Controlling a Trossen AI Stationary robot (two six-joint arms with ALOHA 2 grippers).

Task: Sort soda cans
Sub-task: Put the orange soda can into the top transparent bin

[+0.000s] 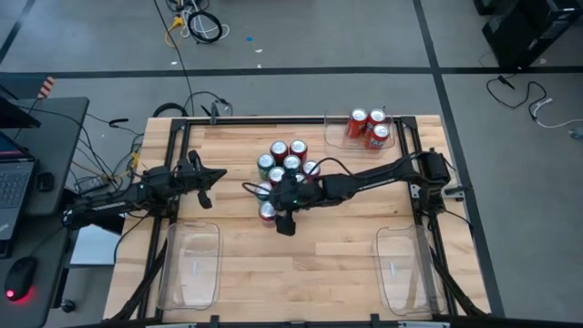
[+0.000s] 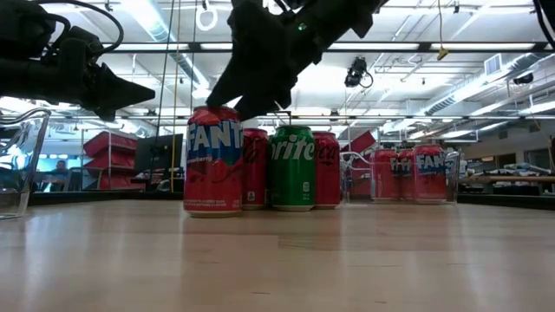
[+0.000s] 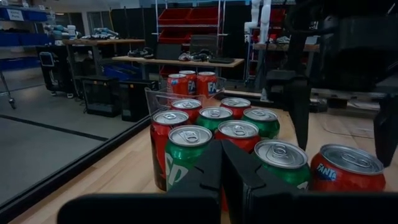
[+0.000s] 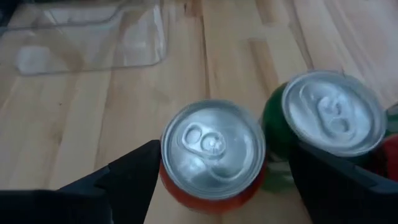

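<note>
The right tool (image 1: pixel 284 215) hung over the middle of the desk (image 1: pixel 319 273), its fingers (image 4: pixel 124 177) spread wide and standing on either side of a red can (image 4: pixel 213 155) — not pressed against it, as far as the right wrist view showed. That can stood upright at the near edge of the cluster, with a green can (image 4: pixel 323 121) touching it on one side. In the low view the same red can (image 2: pixel 213 162) was the nearest of the group and bore white lettering, with the dark tool (image 2: pixel 260 78) just above its top.

The cluster (image 1: pixel 287 169) itself stood tightly packed at the desk's centre — red and green cans together, all upright with silver tops. Three more red cans (image 1: pixel 369 128) stood inside a clear bin (image 1: pixel 339 135) at the far right corner of the desk. Two other clear bins lay near the front edge, one on the left (image 1: pixel 191 269) and one on the right (image 1: pixel 405 269).

The left tool (image 1: pixel 214 175) hovered to the left of the cluster, apart from it, its fingers (image 3: pixel 214 171) pressed together and holding nothing. From its wrist view the cans filled the foreground, a red one (image 3: pixel 186 155) closest.

Beside the desk on the left stood a dark side table with a laptop (image 1: pixel 14 182) and a mouse (image 1: pixel 18 278).
</note>
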